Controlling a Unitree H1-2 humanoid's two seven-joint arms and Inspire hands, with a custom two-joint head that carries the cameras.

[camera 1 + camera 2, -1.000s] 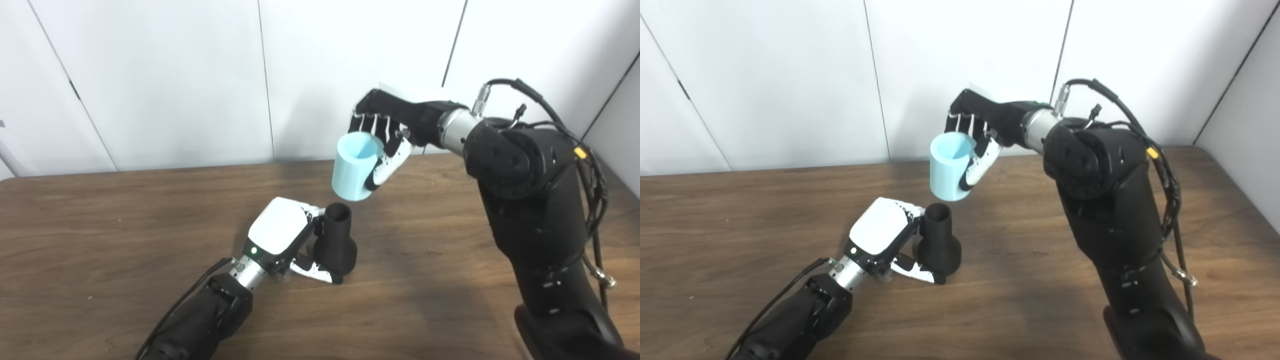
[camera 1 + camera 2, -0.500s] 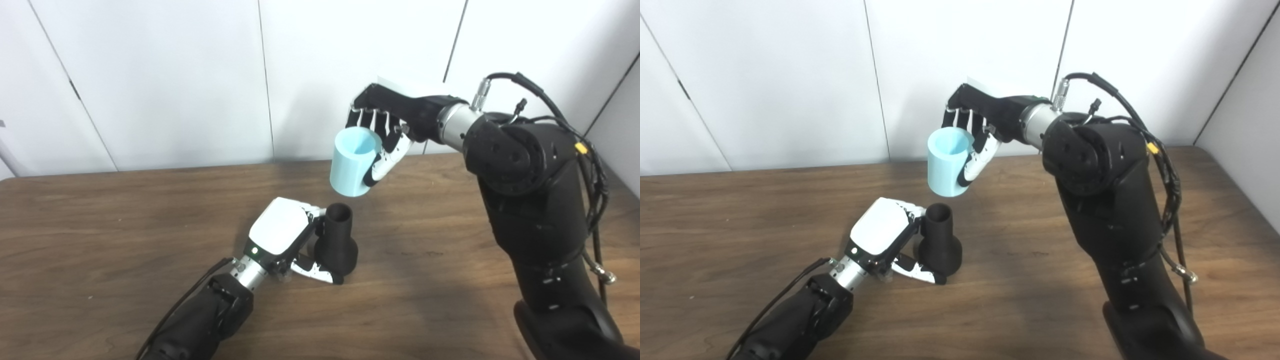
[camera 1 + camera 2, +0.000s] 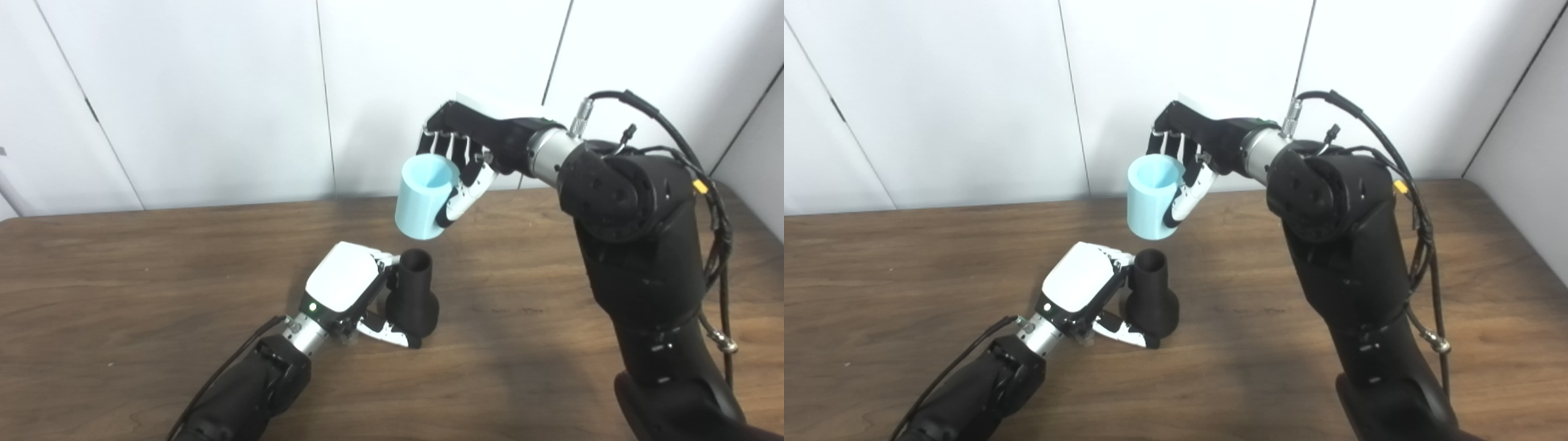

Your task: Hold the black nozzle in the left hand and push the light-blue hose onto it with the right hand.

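Over the last second the right hand [image 3: 468, 162], its fingers wrapped around the short light-blue cylindrical hose piece [image 3: 422, 196], has carried it leftward and a little higher, so the hose's lower opening now hangs nearly above the black flared nozzle [image 3: 414, 297] instead of off to its right. The hose is clear of the nozzle, with a visible gap between them, and it tilts slightly. The left hand [image 3: 349, 291] has not shifted: its fingers are closed around the nozzle, which stands upright with its base on the dark wooden table [image 3: 122, 275], open mouth up. The alignment looks nearly done; what likely remains is straightening the hose and lowering it onto the nozzle's neck.
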